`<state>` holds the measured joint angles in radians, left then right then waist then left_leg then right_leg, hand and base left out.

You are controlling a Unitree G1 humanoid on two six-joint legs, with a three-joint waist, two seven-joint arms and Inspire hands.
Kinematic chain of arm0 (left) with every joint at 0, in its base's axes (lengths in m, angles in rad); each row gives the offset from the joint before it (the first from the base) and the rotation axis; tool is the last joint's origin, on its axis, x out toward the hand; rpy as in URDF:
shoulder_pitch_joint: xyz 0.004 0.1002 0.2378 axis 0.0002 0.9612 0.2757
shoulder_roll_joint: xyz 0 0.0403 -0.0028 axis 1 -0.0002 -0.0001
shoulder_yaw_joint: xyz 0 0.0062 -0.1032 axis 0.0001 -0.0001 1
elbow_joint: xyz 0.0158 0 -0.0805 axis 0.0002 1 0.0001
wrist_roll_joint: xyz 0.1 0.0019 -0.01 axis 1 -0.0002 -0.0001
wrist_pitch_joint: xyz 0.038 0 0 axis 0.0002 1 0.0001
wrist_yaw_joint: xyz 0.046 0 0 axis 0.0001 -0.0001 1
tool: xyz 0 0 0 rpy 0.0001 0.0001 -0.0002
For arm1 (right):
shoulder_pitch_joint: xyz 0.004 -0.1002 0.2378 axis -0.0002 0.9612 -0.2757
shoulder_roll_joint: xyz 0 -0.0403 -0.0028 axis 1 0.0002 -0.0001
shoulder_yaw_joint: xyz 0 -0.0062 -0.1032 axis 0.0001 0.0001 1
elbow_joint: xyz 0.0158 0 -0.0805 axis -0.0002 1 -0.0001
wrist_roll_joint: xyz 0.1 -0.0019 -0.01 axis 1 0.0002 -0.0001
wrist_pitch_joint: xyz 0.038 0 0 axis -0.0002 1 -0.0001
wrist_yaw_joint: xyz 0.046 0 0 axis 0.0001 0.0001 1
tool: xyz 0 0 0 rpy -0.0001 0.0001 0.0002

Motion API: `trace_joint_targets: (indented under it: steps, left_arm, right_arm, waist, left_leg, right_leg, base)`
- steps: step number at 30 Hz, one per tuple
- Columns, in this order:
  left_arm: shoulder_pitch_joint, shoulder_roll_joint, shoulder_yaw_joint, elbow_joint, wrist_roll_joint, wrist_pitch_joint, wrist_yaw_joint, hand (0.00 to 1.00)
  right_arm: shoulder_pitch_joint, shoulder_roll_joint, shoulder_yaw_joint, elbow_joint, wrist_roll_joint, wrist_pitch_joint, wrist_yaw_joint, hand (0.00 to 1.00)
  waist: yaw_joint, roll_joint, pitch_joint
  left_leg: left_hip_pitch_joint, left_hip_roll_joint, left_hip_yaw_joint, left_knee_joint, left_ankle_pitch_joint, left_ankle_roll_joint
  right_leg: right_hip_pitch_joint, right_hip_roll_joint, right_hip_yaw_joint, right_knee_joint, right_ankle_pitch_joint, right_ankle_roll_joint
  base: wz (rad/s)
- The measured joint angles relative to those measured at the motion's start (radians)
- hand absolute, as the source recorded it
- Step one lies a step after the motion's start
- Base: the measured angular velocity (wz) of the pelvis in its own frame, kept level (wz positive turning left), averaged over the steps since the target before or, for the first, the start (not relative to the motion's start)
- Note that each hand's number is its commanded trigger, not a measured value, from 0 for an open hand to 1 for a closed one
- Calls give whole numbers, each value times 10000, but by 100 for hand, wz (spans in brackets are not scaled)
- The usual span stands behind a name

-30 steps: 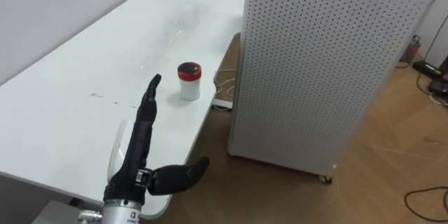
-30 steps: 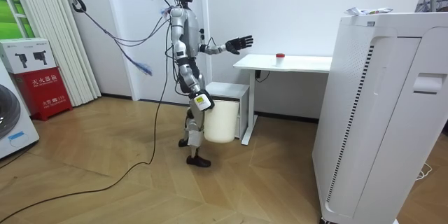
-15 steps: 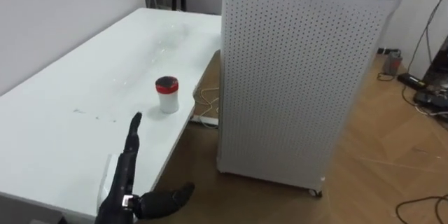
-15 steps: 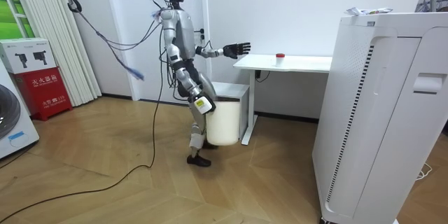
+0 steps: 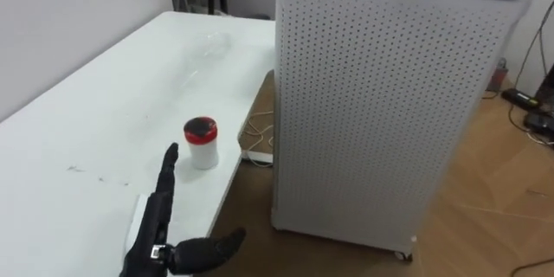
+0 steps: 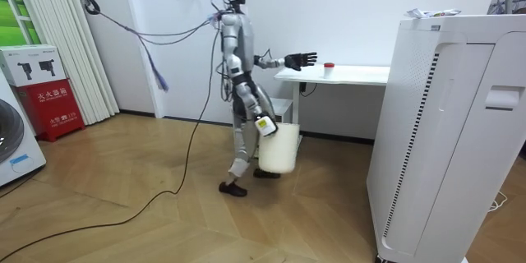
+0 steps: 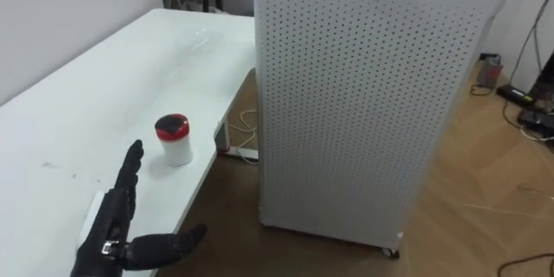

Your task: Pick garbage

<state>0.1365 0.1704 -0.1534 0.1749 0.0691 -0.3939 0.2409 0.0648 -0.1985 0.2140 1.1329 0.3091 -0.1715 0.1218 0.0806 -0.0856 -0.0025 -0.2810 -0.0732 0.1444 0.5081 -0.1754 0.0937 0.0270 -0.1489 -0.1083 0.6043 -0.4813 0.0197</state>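
Observation:
A small white jar with a red lid point(image 5: 202, 143) stands near the white table's point(image 5: 95, 112) right edge. My left hand point(image 5: 161, 212) reaches out over the table just short of the jar, open, fingers straight and thumb spread to the right, touching nothing. In the room view I stand at the table's end with the left hand point(image 6: 300, 59) raised toward the jar point(image 6: 329, 66). A white bin point(image 6: 279, 148) hangs at my side from my right hand point(image 6: 264, 125).
A tall white perforated cabinet on castors point(image 5: 385, 104) stands close to the table's right, with a narrow gap and cables on the wooden floor point(image 5: 257, 130) between them. A low white unit point(image 6: 285, 108) sits under the table.
I have stepped toward the table, to the room view's right, carrying the bin along. The jar now lies nearer my outstretched left hand, which stays open.

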Motion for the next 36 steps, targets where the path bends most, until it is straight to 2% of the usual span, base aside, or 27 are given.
trace_joint_targets:
  steps: [1, 2, 3, 4, 5, 6, 7, 8, 9, 10, 11, 12, 13, 14, 16, 17, 18, 19, 20, 21, 22, 24, 25, 29, 33, 36]
  left_arm:
    - [-40, -19, -46, 5, 41, -1, 4, 0]
    - [-39, -7, -70, 16, 57, -2, 7, 0]
    - [-33, -10, -88, 35, 52, -2, 22, 0]
    - [-64, -12, -102, 41, 53, -3, 97, 0]
    - [-89, -16, -114, 41, 52, -4, 159, 0]
    - [-181, -40, -123, 115, 55, -37, 269, 0]
    - [-323, -41, -117, 311, 66, -76, 429, 0]
    - [-374, -42, -109, 378, 55, -75, 526, 0]
    - [-439, -40, -84, 430, 29, -73, 629, 0]
    - [-473, -8, -107, 435, 23, -86, 684, 0]
    - [-478, 7, -112, 441, 37, -95, 729, 0]
    - [-466, 3, -109, 461, 62, -98, 796, 0]
    - [-440, 10, -106, 518, 77, -93, 830, 0]
    - [-395, 5, -111, 536, 81, -85, 827, 0]
    - [-415, 36, -62, 535, 95, -84, 830, 0]
    - [-417, 55, -61, 534, 96, -84, 830, 0]
    - [-437, 78, -64, 534, 122, -83, 830, 0]
    - [-443, 41, -92, 418, 125, -57, 831, 0]
    - [-445, 6, -102, 261, 126, -38, 830, 0]
    - [-428, 28, -97, -3, 123, -38, 853, 0]
    - [-412, 100, -108, -45, 126, -36, 947, 0]
    - [-330, 257, -64, -52, 149, -33, 1039, 0]
    - [-327, 340, -51, -77, 158, -33, 1040, 0]
    - [-315, 379, -87, -116, 119, -34, 1009, 0]
    - [-112, 379, -89, -109, 116, -33, 963, 0]
    - [20, 380, -89, -10, 113, -32, 909, 0]
  right_arm:
    - [-11, 30, -6, -96, -3, -5, -51, 100]
    - [-14, 47, 1, -136, -4, -10, -96, 100]
    - [-11, 36, 0, -174, -3, -16, -141, 100]
    - [-12, 25, 10, -219, -2, -18, -155, 100]
    - [-19, 25, 18, -234, -2, -18, -169, 100]
    - [-24, 35, 21, -268, -55, -18, -180, 100]
    - [-39, 31, 23, -401, -51, -13, -179, 100]
    - [-66, 16, 21, -501, 26, -16, -170, 100]
    - [-160, -9, 24, -595, 86, -29, -143, 100]
    - [-177, 14, 124, -756, -35, -29, -141, 100]
    - [-178, 36, 173, -814, -111, -33, -159, 100]
    - [-175, 50, 195, -850, -379, -37, -185, 100]
    - [-171, 55, 204, -840, -573, -38, -188, 100]
    - [-160, 63, 205, -823, -657, -38, -171, 100]
    - [-287, 83, 222, -766, -710, -41, -29, 100]
    - [-306, 84, 249, -763, -711, -42, 10, 100]
    - [-331, 82, 314, -762, -703, -41, 61, 100]
    - [-358, 48, 304, -739, -664, -44, 102, 100]
    - [-416, 29, 273, -691, -656, -46, 104, 100]
    - [-581, 64, 274, -367, -670, -30, 95, 100]
    - [-624, 32, 291, -180, -721, -12, 191, 100]
    - [-644, -14, 285, -169, -732, -26, 373, 100]
    - [-626, -13, 294, -171, -726, -24, 446, 100]
    - [-617, 28, 418, -170, -719, -15, 565, 100]
    - [-616, 37, 417, -131, -720, -16, 727, 100]
    - [-614, 39, 416, -97, -719, -14, 745, 100]
  waist:
    - [3, -19, 12]
    - [2, -47, 31]
    - [-9, -41, 67]
    - [-13, 84, 81]
    - [-12, 147, 79]
    - [-40, 257, 125]
    - [-1, 351, 164]
    - [-9, 433, 205]
    - [9, 578, 287]
    - [12, 605, 278]
    - [6, 572, 259]
    - [-92, 494, 226]
    - [-211, 479, 233]
    - [-248, 513, 179]
    - [-238, 518, 176]
    - [-221, 497, 184]
    - [-225, 392, 239]
    - [-232, 355, 206]
    - [-235, 364, 210]
    - [-133, 237, 199]
    - [14, 180, 192]
    - [69, 219, 175]
    - [68, 261, 136]
    - [70, 331, 104]
    - [52, 300, 119]
    - [60, 198, 161]
  left_leg:
    - [134, -139, 82, 224, -304, 103]
    - [252, -194, 132, 330, -460, 133]
    - [471, -240, 144, 479, -799, 185]
    - [709, -240, 102, 536, -1051, 227]
    - [825, -245, 22, 486, -1140, 231]
    - [1082, -243, -241, 300, -1240, 250]
    - [1238, -224, -487, 73, -1243, 241]
    - [1271, -150, -539, 20, -1253, 220]
    - [1324, 25, -694, -61, -1276, 161]
    - [1386, 155, -813, -237, -1277, 89]
    - [1442, 172, -885, -339, -1271, 59]
    - [1570, 175, -1081, -496, -1300, -38]
    - [1726, 226, -1340, -499, -1382, -183]
    - [1785, 309, -1446, -532, -1395, -263]
    - [1946, 620, -1465, -744, -1256, -531]
    - [1935, 679, -1423, -664, -1219, -593]
    - [1791, 780, -1328, -424, -1135, -755]
    - [1621, 858, -1399, -833, -1060, -864]
    - [1556, 900, -1412, -1165, -1028, -861]
    - [1627, 964, -1187, -1353, -949, -730]
    - [1697, 967, -1194, -1407, -899, -735]
    - [1893, 958, -1235, -1494, -900, -735]
    - [1969, 960, -1243, -1609, -900, -735]
    - [2293, 947, -1252, -2041, -889, -747]
    - [2525, 954, -1272, -2251, -868, -770]
    - [2600, 955, -1302, -2347, -850, -796]
  right_leg:
    - [-450, -300, -46, 1393, 170, 179]
    - [-631, -441, -54, 1975, 374, 272]
    - [-882, -590, -97, 3020, 925, 279]
    - [-1082, -682, -220, 3673, 1606, 308]
    - [-1176, -734, -329, 3952, 1987, 348]
    - [-1388, -760, -488, 4406, 2493, 425]
    - [-1813, -733, -536, 4552, 2045, 370]
    - [-2078, -694, -585, 4483, 1762, 300]
    - [-2609, -493, -585, 3848, 1345, 235]
    - [-2949, -327, -593, 2504, 1262, 224]
    - [-3014, -287, -590, 1662, 1293, 222]
    - [-2979, -157, -583, -109, 1591, 201]
    - [-2900, -33, -574, -904, 2779, 195]
    - [-2754, 2, -678, -1021, 2831, 129]
    - [-2134, 357, -1059, -1702, 2991, -104]
    - [-1957, 457, -966, -1923, 3022, -119]
    - [-1655, 592, -510, -2282, 3035, -104]
    - [-1623, 691, -171, -2434, 3044, -87]
    - [-1680, 768, -125, -2447, 3047, -69]
    - [-1803, 812, -139, -2469, 3026, -33]
    - [-1766, 873, -342, -2651, 3040, -12]
    - [-1418, 907, -523, -3053, 3087, 11]
    - [-1245, 924, -541, -3213, 3114, 14]
    - [-1087, 967, -556, -3305, 3115, 16]
    - [-948, 1010, -587, -3355, 3114, 16]
    - [-818, 1034, -592, -3515, 3114, 16]
  base:
    - [13]
    - [19]
    - [26]
    - [27]
    - [28]
    - [21]
    - [20]
    - [11]
    - [12]
    - [14]
    - [33]
    - [53]
    - [59]
    - [46]
    - [30]
    - [40]
    - [50]
    - [53]
    - [34]
    - [8]
    - [-6]
    - [-8]
    - [0]
    - [-3]
    - [0]
    - [3]
